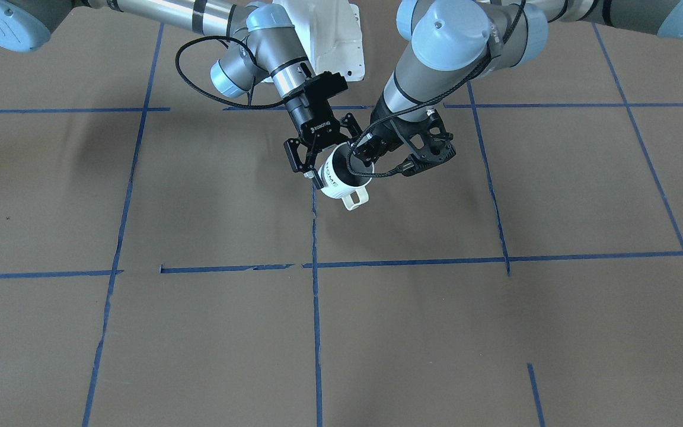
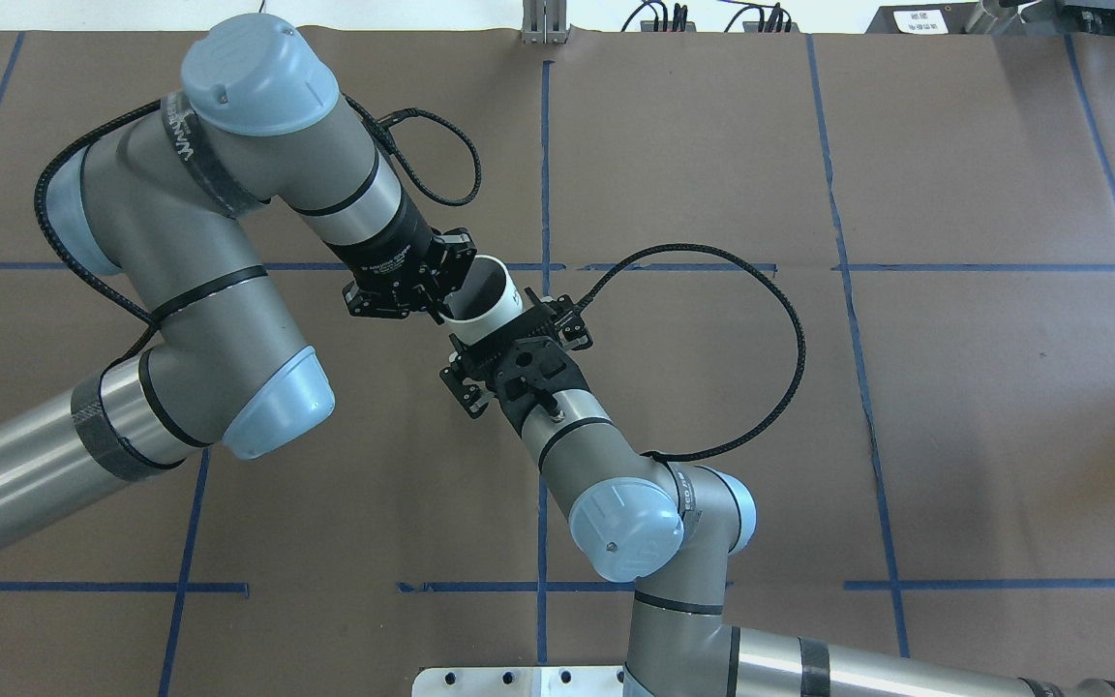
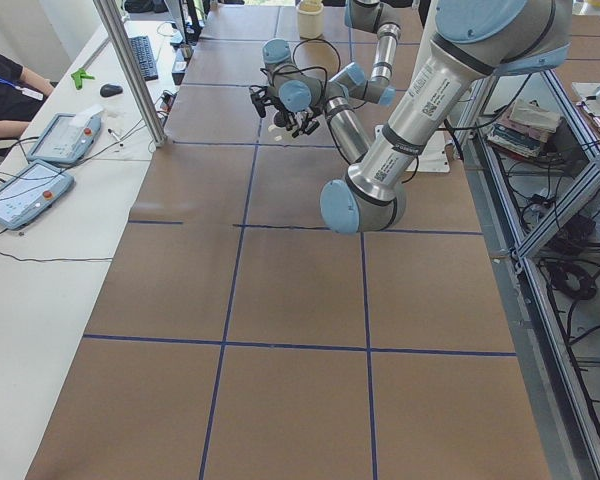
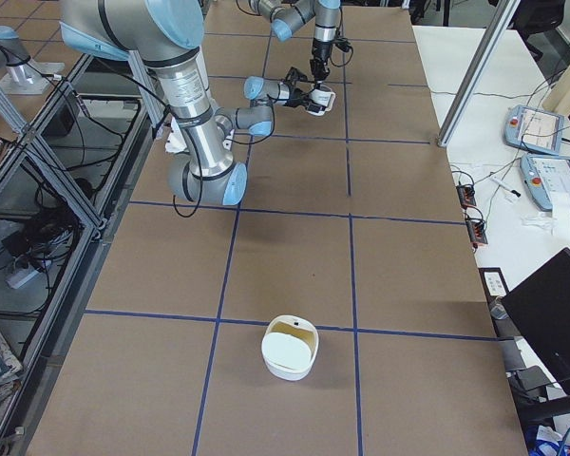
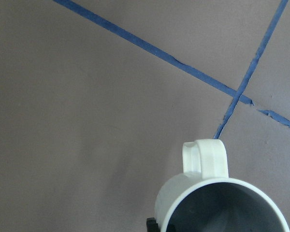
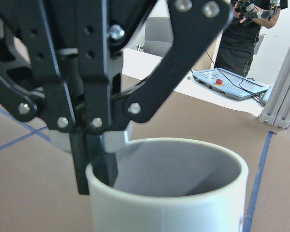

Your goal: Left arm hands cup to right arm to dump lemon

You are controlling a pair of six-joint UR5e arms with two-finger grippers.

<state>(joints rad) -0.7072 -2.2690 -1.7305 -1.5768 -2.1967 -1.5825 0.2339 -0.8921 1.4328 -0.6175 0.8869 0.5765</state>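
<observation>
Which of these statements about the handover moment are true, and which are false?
1. The cup is held clear of the table. True.
2. The left gripper holds the cup by its handle. False: its jaws pinch the rim, one finger inside the cup, and the handle is free.
3. The right gripper is right at the cup's body. True.
4. The white bowl sits directly under the cup. False: it stands far off, toward the table's end on the robot's right.
</observation>
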